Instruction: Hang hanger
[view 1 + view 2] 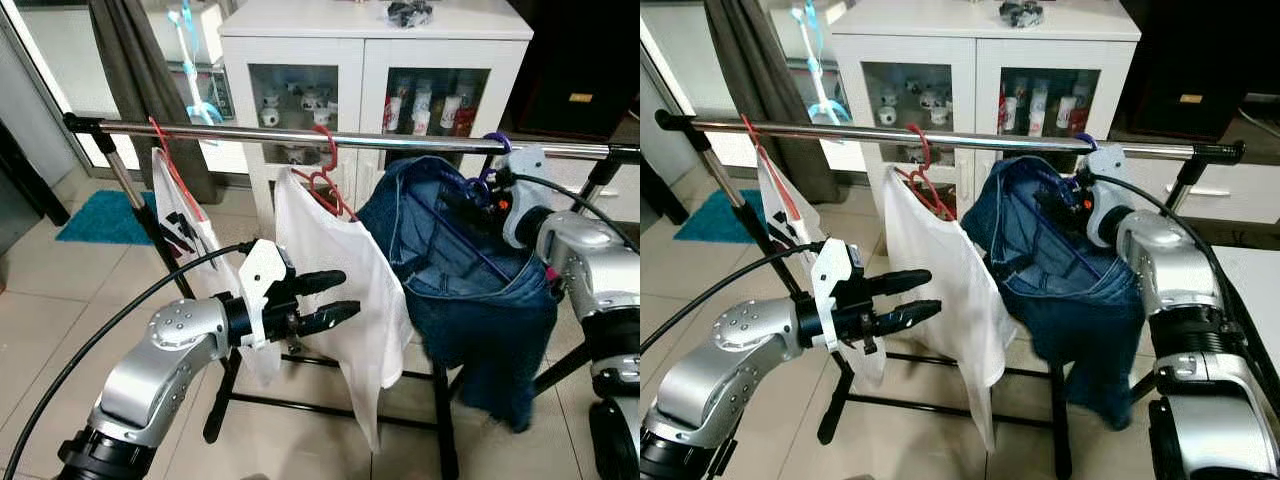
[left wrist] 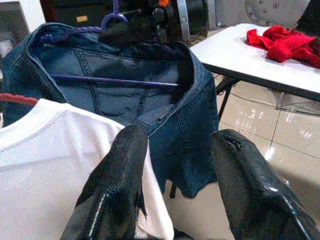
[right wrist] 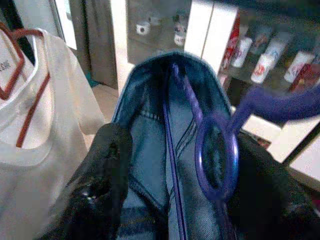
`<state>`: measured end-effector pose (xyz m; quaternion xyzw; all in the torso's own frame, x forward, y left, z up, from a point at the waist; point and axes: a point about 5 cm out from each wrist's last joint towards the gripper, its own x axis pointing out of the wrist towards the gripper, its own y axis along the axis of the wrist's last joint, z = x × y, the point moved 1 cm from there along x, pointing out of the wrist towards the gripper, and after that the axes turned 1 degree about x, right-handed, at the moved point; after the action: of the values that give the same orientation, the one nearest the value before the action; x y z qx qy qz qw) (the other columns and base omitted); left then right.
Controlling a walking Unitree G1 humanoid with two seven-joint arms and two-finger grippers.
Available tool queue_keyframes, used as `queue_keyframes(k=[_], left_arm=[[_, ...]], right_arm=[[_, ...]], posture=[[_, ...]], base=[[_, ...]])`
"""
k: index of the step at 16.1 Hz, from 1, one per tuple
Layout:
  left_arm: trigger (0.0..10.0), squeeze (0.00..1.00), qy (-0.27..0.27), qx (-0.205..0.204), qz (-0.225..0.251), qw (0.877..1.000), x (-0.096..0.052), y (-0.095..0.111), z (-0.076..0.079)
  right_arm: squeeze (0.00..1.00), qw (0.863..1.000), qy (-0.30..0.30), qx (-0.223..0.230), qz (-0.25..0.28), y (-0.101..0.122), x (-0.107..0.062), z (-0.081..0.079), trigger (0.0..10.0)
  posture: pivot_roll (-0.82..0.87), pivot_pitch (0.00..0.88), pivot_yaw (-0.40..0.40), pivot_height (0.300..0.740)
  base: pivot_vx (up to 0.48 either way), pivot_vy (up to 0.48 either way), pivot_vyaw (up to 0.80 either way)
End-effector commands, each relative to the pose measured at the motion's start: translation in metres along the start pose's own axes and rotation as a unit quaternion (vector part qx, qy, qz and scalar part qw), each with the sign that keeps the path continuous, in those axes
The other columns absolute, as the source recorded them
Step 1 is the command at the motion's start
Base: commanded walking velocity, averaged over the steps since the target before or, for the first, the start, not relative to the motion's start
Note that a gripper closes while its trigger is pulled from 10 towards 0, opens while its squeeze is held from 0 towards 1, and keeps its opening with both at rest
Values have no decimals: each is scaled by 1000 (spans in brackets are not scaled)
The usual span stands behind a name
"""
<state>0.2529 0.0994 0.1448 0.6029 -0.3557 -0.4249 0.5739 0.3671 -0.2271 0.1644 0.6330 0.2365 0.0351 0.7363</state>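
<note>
I have the right arm raised and bent at the elbow, its forearm reaching up toward the chrome rail [image 1: 400, 141] of the clothes rack. The right gripper [image 3: 172, 165] sits at the neck of the purple hanger [image 3: 216, 150], which carries a denim jacket [image 1: 470, 300]. In the right wrist view the hanger's ring and stem lie between the two black fingers [image 3: 102, 175], close against one of them, with the jacket's open collar just past the tips. The fingers stand apart on either side of the stem, and I cannot tell whether they are actually pressing on it. The hanger's hook [image 1: 497, 150] reaches the rail just above the fingers; I cannot tell whether it is seated over the rail or only touching it.

My left arm is held low, elbow bent, forearm roughly level and pointing across toward the hanging clothes. The left gripper [image 1: 325, 298] has its fingers [image 2: 117, 185] spread apart with nothing between them. Just beyond their tips hangs a white T-shirt [image 1: 340, 290] on a red hanger [image 1: 325, 175], and past that is the denim jacket. Another white garment [image 1: 185, 225] on a red hanger hangs farther along the rail, on the far side of the left forearm.

Behind the rack stands a white cabinet [image 1: 375, 60] with glass doors. In the left wrist view a white desk [image 2: 260, 60] with a red cloth [image 2: 285, 40] on it lies beyond the jacket.
</note>
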Motion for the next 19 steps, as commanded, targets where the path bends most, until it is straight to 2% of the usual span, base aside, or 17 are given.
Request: queue_keyframes(k=[1,14,19], left_arm=[[10000,0,-2,4,-2,1000,1,3,-3],[10000,0,5,6,-2,1000,0,-2,-5],[10000,0,19,7,-2,1000,-2,-3,-3]], right_arm=[[0,1000,2,-8,8,8,4,-2,0],[0,1000,-7,5,10,8,9,-1,0],[0,996,-40,14,79,19,-1,-2,0]], posture=[[-93,0,77,740],[-97,0,73,740],[-97,0,70,740]], base=[[0,0,0],[0,0,0],[0,0,0]])
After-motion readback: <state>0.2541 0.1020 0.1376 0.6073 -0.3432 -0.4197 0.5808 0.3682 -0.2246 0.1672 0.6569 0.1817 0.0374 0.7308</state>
